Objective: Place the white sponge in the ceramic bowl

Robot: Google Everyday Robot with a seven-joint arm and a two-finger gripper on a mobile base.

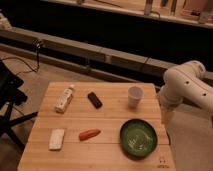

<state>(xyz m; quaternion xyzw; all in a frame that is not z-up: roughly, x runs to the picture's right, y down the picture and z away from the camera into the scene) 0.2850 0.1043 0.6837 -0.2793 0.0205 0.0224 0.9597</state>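
The white sponge (57,139) lies flat near the front left of the wooden table (107,117). The ceramic bowl (138,137), dark green with pale streaks, stands at the front right and holds nothing. My white arm reaches in from the right. My gripper (167,116) hangs down by the table's right edge, just above and right of the bowl and far from the sponge. It holds nothing that I can see.
An orange-red item (89,134) lies between sponge and bowl. A white labelled bottle (64,99) lies at the back left, a dark flat item (94,99) beside it, and a white cup (134,95) at the back right. A black chair (9,102) stands left of the table.
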